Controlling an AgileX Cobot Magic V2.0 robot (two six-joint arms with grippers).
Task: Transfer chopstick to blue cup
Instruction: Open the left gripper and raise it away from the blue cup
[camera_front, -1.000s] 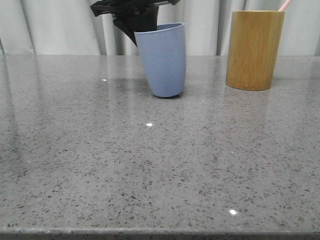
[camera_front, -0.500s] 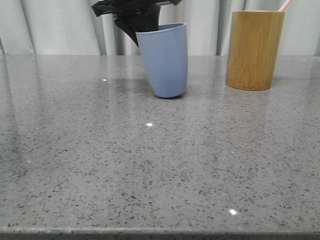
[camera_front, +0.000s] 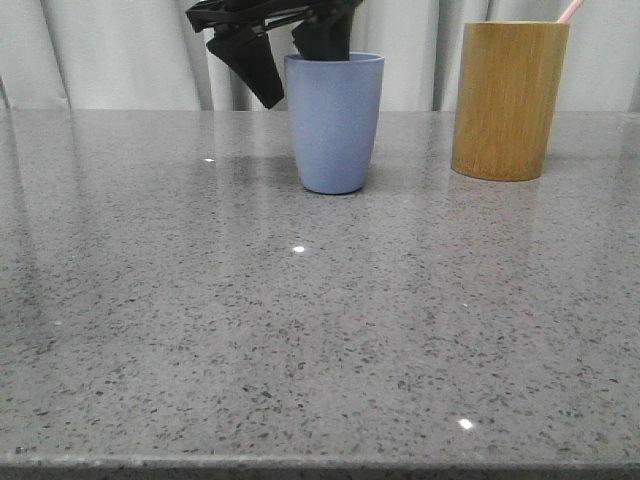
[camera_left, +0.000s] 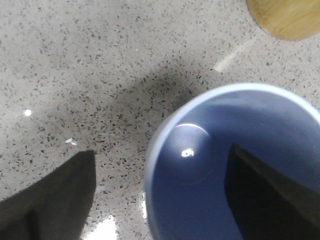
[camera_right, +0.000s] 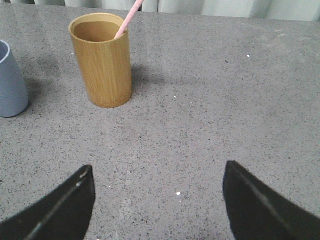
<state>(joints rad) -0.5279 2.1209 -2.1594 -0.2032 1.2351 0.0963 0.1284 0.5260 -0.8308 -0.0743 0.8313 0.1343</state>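
The blue cup (camera_front: 334, 122) stands upright on the grey table, back centre. My left gripper (camera_front: 295, 60) is open astride its left rim, one finger outside the cup, the other inside it. In the left wrist view the cup's rim (camera_left: 152, 150) lies between the two dark fingers and the cup (camera_left: 235, 165) is empty. A pale pink chopstick (camera_right: 129, 17) leans in the tan wooden cup (camera_right: 102, 62); its tip shows in the front view (camera_front: 569, 11). My right gripper (camera_right: 157, 185) is open and empty above bare table, apart from both cups.
The tan wooden cup (camera_front: 508, 100) stands at the back right, a short gap from the blue cup (camera_right: 10, 82). Pale curtains hang behind the table. The speckled grey table (camera_front: 320, 330) stretches to the front edge.
The blue cup was tilted with the left gripper's fingers shut on its rim. Now it stands upright, a little to the right, and the fingers have spread apart.
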